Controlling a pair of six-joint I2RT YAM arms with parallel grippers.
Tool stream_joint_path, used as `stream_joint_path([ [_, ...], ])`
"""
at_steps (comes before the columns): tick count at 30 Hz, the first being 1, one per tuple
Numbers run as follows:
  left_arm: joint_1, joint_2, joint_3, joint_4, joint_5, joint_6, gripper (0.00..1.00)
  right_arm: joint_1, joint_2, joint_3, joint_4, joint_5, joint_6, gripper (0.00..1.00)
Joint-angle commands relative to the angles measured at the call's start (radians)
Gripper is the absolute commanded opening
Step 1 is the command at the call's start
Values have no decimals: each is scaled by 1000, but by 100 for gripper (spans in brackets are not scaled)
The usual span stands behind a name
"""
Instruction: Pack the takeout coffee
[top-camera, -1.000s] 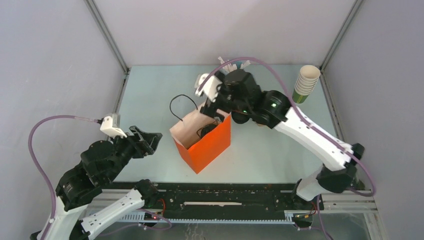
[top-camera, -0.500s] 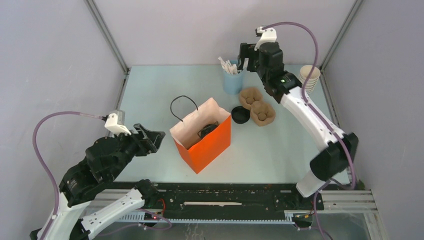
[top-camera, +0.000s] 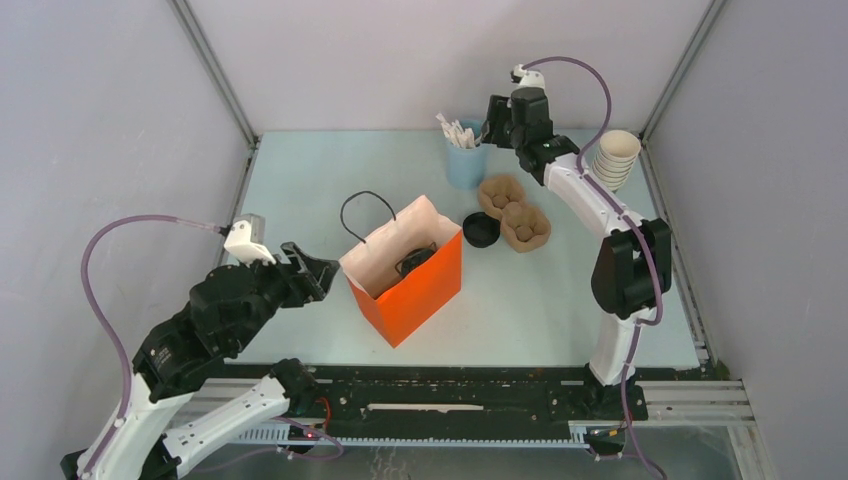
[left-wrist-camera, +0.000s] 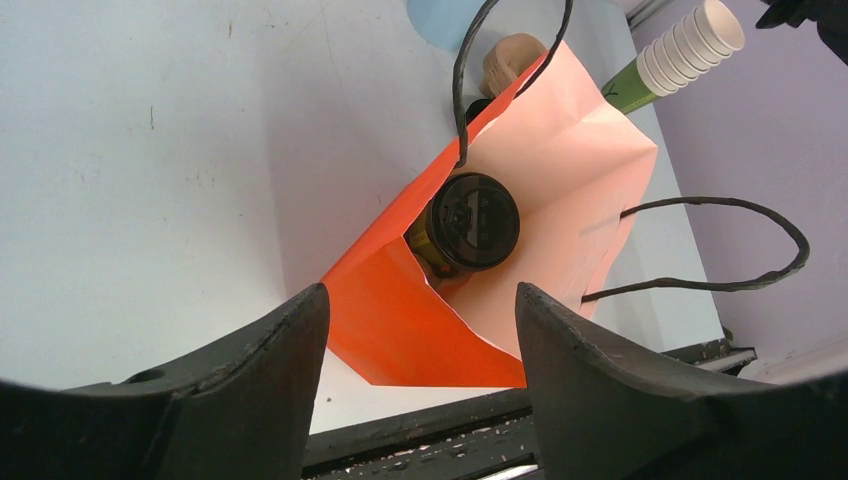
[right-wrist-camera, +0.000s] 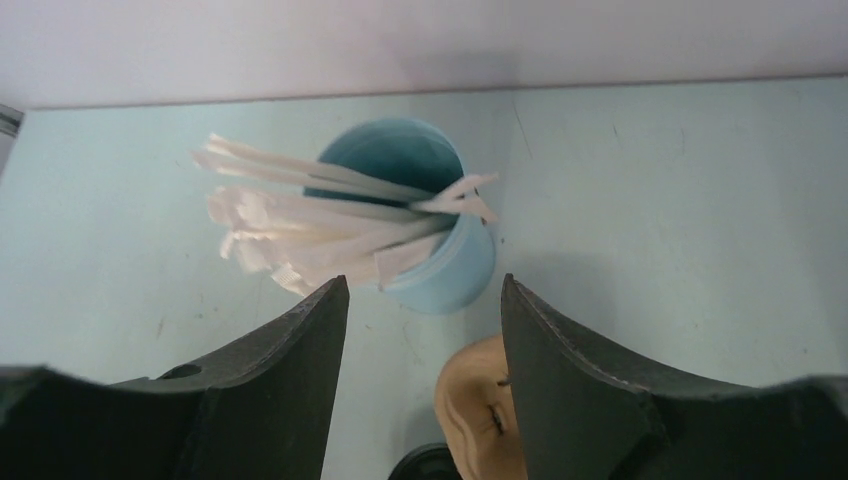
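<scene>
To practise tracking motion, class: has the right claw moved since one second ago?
Yes. The right claw went from over the orange bag farther back, to beside the blue cup.

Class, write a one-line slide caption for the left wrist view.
Takeout coffee, black lid on, sits inside the open orange bag.

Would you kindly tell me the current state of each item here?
orange bag: standing open
takeout coffee: lidded, inside orange bag
carrier: hollows empty
black lid: lying beside carrier
cup stack: nested, lidless
blue cup: upright, holding wrapped sticks
left tool: open, empty
right tool: open, empty
</scene>
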Motion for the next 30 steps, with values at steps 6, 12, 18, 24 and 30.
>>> stream_joint_path([
  [6, 4, 11, -21, 39, -9, 21, 73, 1, 82, 126, 69, -30, 2, 49],
  [12, 3, 11, -24, 37, -13, 22, 73, 21, 138, 196, 22, 0, -21, 49],
  [18, 3, 7, -31, 36, -12, 20, 73, 32, 139, 190, 7, 40, -48, 32],
  [24, 4, 4, -32, 43, -9, 16, 73, 59, 73, 220, -42, 104, -109, 6],
  [30, 4, -7, -51, 60, 4, 7, 73, 120, -119, 190, -60, 246, -249, 0],
])
